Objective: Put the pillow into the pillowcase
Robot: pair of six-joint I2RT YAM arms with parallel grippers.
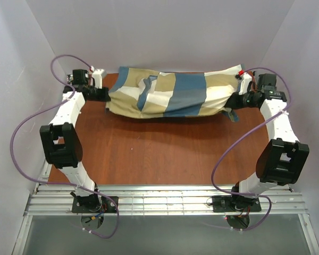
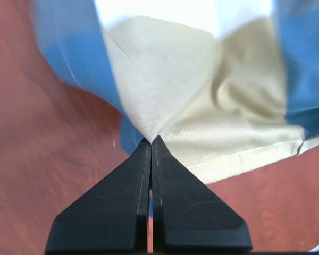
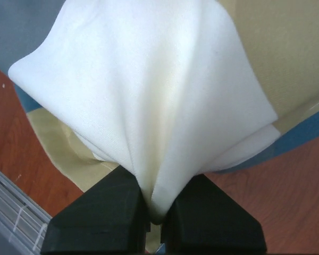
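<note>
The top external camera sits high above and behind the arm bases and looks down and forward. It is far enough to take in the whole table [image 1: 149, 154], both arms and the full length of the pillowcase [image 1: 170, 95]. The left wrist camera sits just behind the left pincer [image 2: 151, 139] and looks along it, very near the cloth, with the table beneath. The right wrist camera sits the same way behind the right pincer [image 3: 157, 215], and cloth fills most of its picture. All three views share the pillowcase and the table: each wrist view shows only the end on its own side.
</note>
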